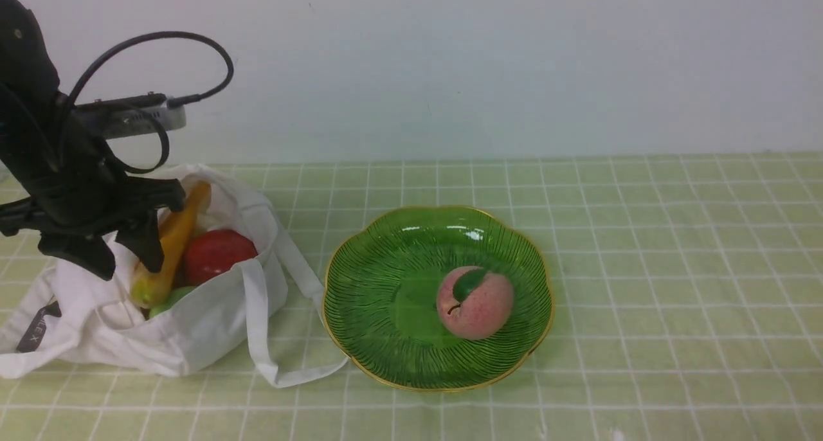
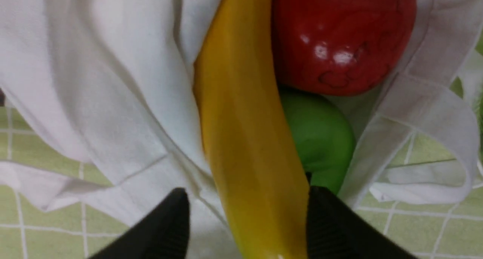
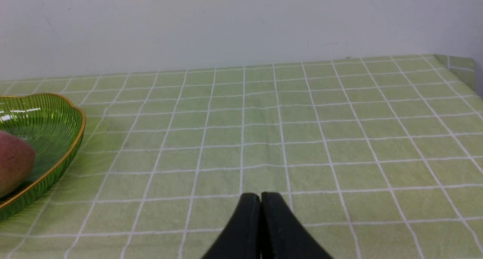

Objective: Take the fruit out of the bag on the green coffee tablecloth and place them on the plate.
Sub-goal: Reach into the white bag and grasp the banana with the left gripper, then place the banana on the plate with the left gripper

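The banana (image 1: 168,251) is seen lying lengthwise in the open mouth of the bag (image 1: 199,338), its greenish end pointed toward the robot's side. Beside it the apple (image 1: 217,256) is held in the bag, and below both a green fruit (image 1: 170,299) is partly covered. The banana is overhung by the left gripper (image 2: 249,217), whose jaws are parted, with nothing seen to be grasped. The bag is slumped on the left part of the cloth (image 1: 643,235); its black label (image 1: 40,326) is turned outward, and one strap (image 1: 260,325) is stretched along the cloth to the plate (image 1: 386,287). On the plate, right of its middle, a pink peach (image 1: 476,303) is set, a green leaf (image 1: 468,284) attached. By the right wrist view, the right gripper (image 3: 260,198) is shown closed, its fingertips together, nothing between them. Behind the cloth a pale wall (image 1: 450,68) is seen.
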Robot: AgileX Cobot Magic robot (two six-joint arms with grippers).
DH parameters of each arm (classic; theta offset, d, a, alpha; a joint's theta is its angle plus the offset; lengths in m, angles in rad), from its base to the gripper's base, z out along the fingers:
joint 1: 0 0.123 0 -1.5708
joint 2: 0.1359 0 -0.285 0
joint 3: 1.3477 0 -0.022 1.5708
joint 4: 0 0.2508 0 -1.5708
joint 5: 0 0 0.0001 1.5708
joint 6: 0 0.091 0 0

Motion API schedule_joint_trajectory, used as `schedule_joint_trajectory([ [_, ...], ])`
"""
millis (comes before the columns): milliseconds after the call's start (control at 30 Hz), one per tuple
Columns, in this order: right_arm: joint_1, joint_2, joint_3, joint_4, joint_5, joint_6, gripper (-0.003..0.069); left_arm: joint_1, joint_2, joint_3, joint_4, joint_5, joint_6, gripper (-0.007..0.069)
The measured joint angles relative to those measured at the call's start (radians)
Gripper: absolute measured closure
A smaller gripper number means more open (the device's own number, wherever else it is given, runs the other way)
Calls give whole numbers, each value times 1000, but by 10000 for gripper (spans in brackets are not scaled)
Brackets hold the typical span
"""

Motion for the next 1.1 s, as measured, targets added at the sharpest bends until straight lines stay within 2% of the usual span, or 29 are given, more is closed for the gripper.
schedule_joint_trajectory([
  [100, 0, 0, 0, 0, 0, 0, 669, 0, 41, 0, -1, 0, 0, 66],
  [200, 0, 0, 0, 0, 0, 0, 669, 0, 69, 0, -28, 0, 0, 16],
  [267, 0, 0, 0, 0, 0, 0, 669, 0, 79, 0, -47, 0, 0, 8],
  [400, 0, 0, 0, 0, 0, 0, 669, 0, 92, 0, -103, 0, 0, 67],
  [467, 0, 0, 0, 0, 0, 0, 669, 0, 94, 0, -105, 0, 0, 171],
  [567, 0, 0, 0, 0, 0, 0, 669, 0, 89, 0, -103, 0, -2, 269],
  [1100, 0, 0, 0, 0, 0, 0, 669, 5, -161, 36, -48, 3, -38, 298],
])
